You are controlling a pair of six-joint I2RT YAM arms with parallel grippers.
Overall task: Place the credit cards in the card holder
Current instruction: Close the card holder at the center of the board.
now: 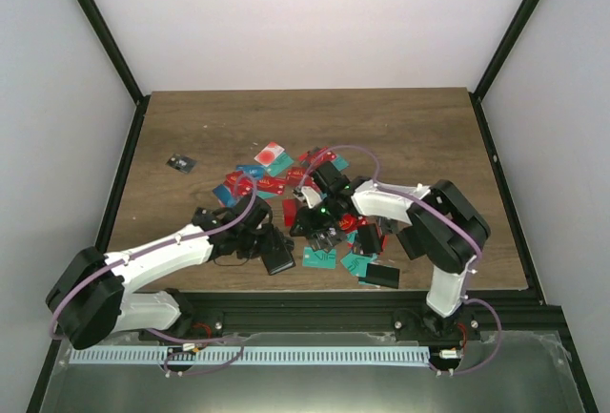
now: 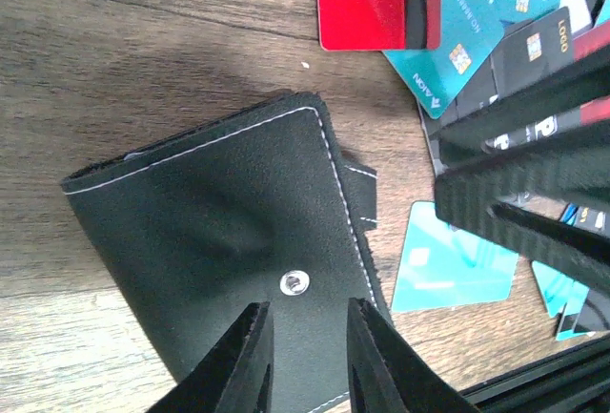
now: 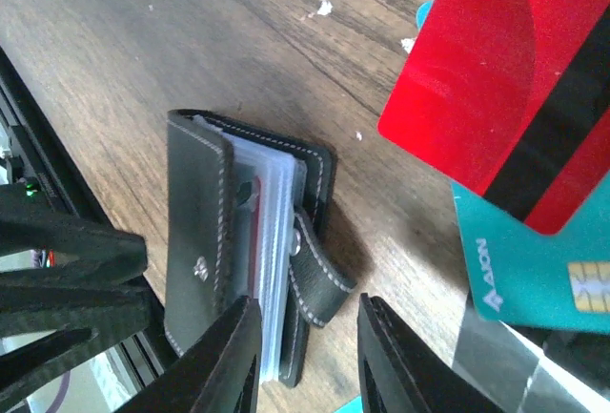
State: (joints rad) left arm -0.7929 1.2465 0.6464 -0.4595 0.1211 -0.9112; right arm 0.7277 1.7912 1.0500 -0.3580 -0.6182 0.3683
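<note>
The black card holder (image 2: 219, 241) lies on the wood with its silver snap facing up; in the top view the card holder (image 1: 277, 258) sits near the table's front edge. My left gripper (image 2: 307, 310) hovers just over its cover, open, with nothing between the fingers. From the side, the card holder (image 3: 195, 241) shows clear pockets with a red edge inside and its clasp tab (image 3: 321, 275) sticking out loose. My right gripper (image 3: 307, 310) stands open right at the pocket edges and tab, holding nothing. Credit cards lie around: a red one (image 3: 515, 98) and a teal one (image 3: 534, 275).
More credit cards, red (image 1: 272, 155) and teal (image 1: 319, 258), are strewn across the table's middle. A plain black flat case (image 1: 378, 275) lies at the front right, and a small dark item (image 1: 178, 162) sits apart at the left. The table's front rail (image 1: 315, 303) runs just in front of the holder.
</note>
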